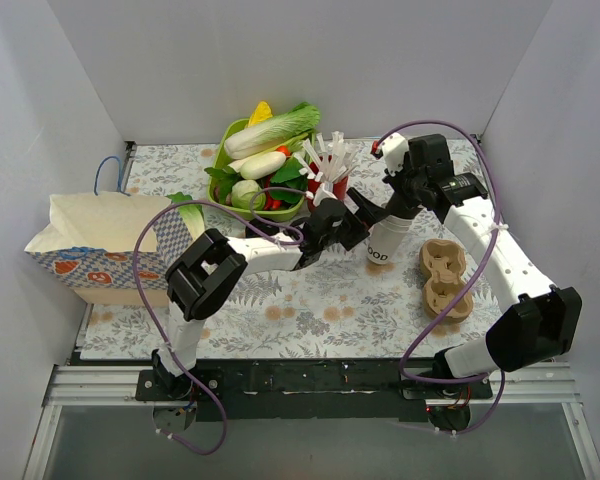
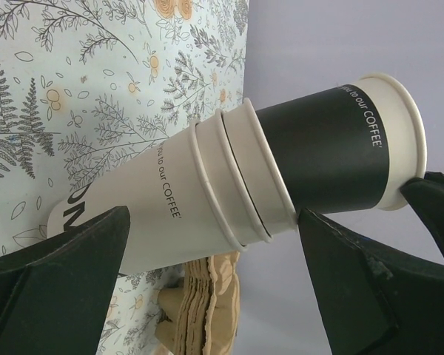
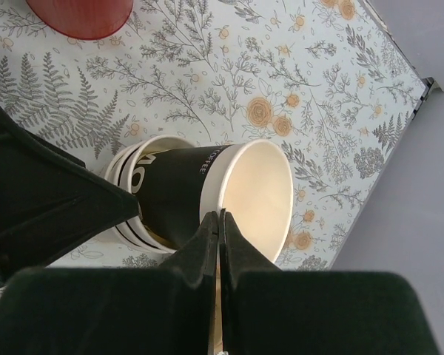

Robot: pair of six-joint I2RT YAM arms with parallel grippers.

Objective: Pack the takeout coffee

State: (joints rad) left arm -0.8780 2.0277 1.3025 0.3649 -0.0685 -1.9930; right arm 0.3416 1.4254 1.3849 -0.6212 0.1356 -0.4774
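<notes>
No lidded takeout coffee shows in any view. A stack of lidless white cups (image 1: 383, 245) stands mid-table. A black-sleeved lidless cup (image 2: 325, 148) sticks partly out of its top, tilted. My right gripper (image 3: 220, 214) is shut on this cup's rim (image 3: 229, 174), one finger inside and one outside; it hangs over the stack in the top view (image 1: 396, 200). My left gripper (image 2: 213, 218) is open beside the white cups (image 2: 155, 200). Its fingers spread along the stack's length, and one fingertip (image 2: 311, 229) rests against the white rims. It reaches in from the left (image 1: 358, 226).
A red holder (image 1: 325, 185) with white straws stands just behind the cups. A green basket of vegetables (image 1: 220, 165) is at the back. Brown pulp cup carriers (image 1: 443, 280) lie to the right. A paper bag (image 1: 100, 250) lies at the left.
</notes>
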